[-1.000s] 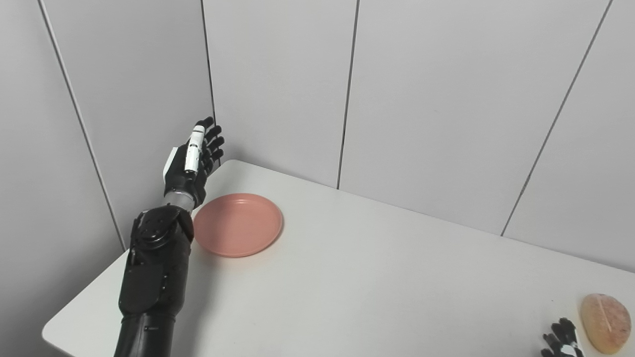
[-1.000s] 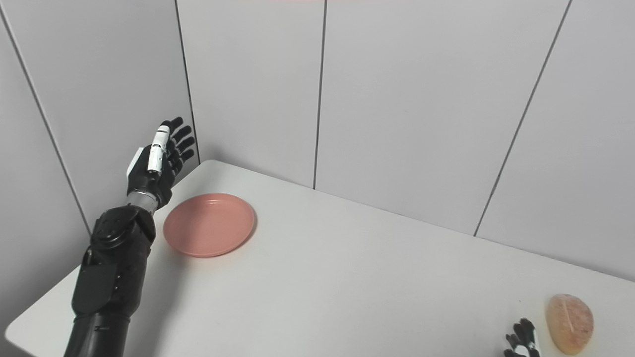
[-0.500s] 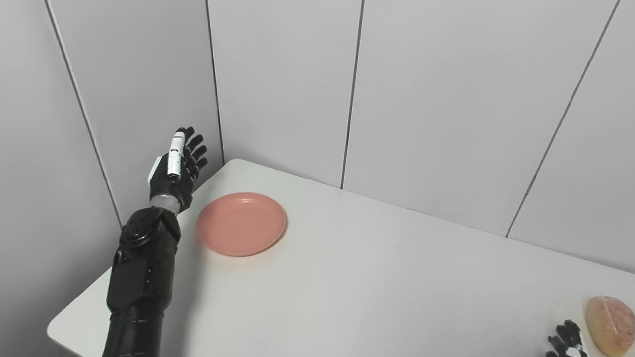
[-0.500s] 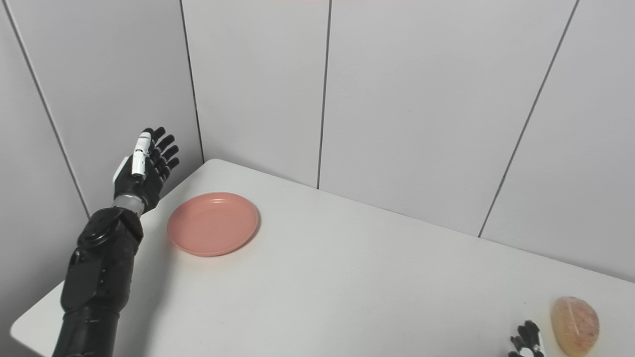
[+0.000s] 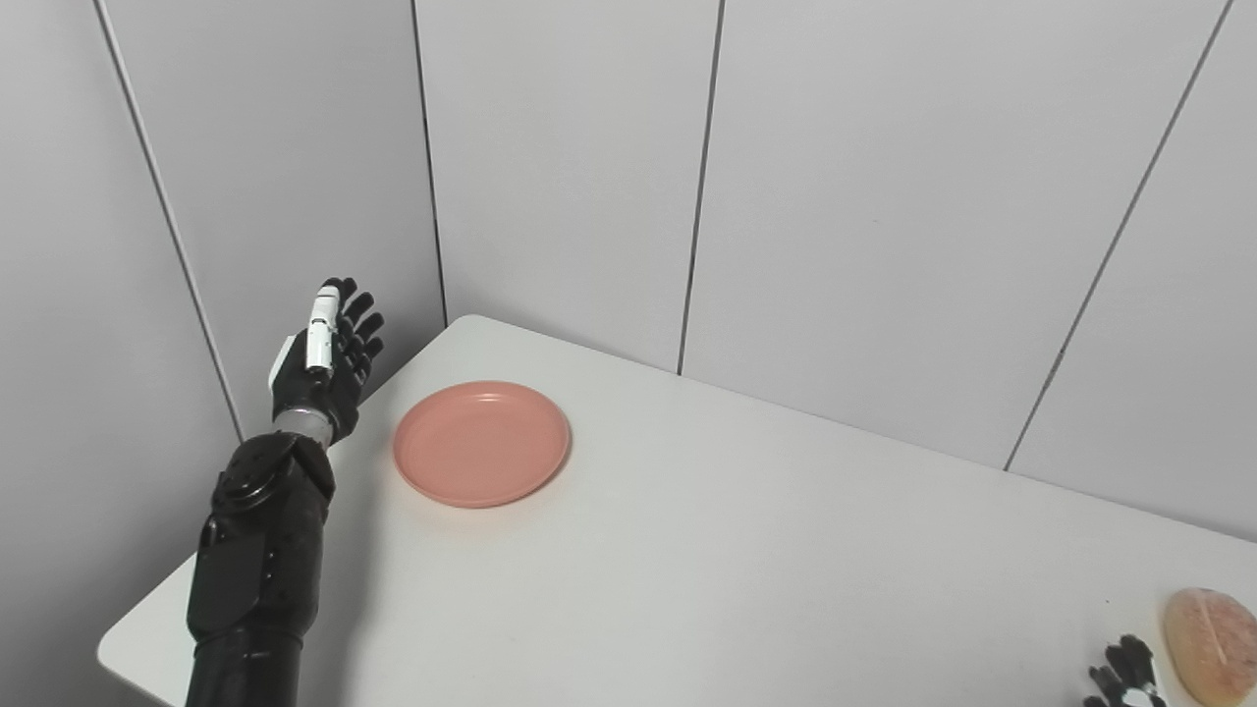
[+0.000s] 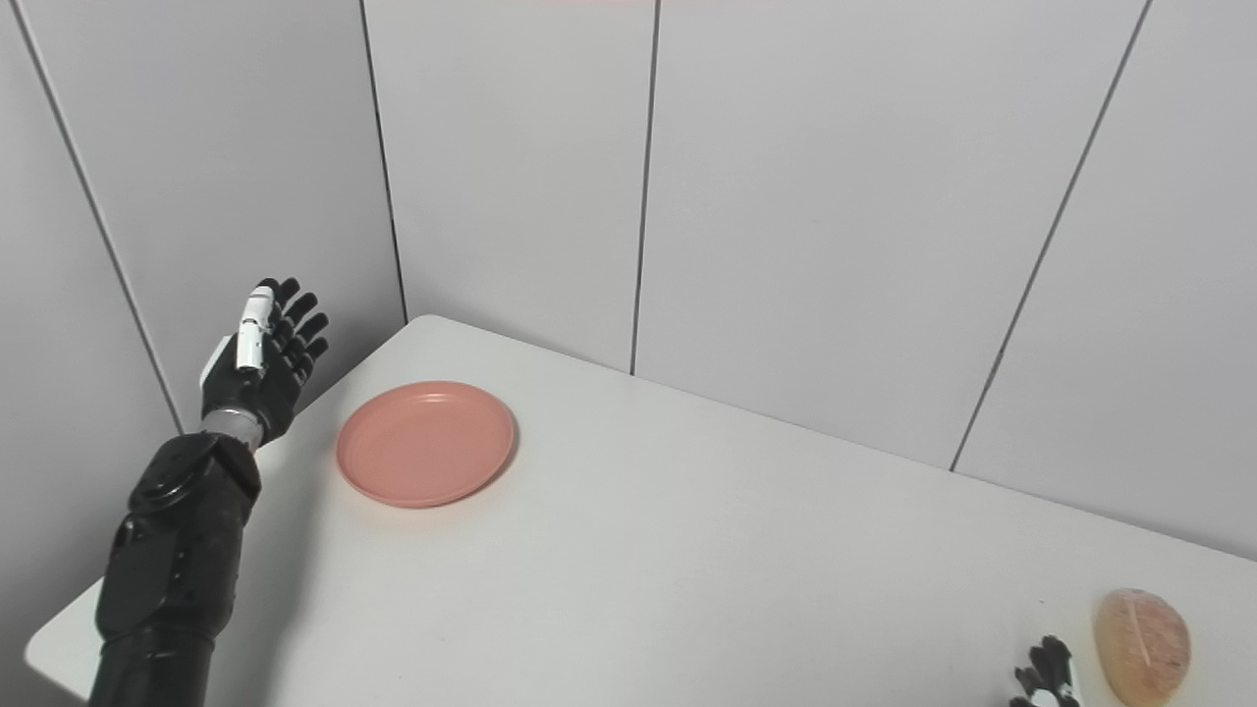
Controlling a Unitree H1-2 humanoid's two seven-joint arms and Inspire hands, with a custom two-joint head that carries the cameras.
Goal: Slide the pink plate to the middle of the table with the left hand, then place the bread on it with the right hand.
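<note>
No text, label, brand or number can be read anywhere — every surface in both views is unmarked.

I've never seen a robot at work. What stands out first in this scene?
A black left hand raised with fingers spread at the table's far left edge, just left of a pink plate and not touching it. At the near right corner lies the bread, with the right hand peeking in beside it.
</note>
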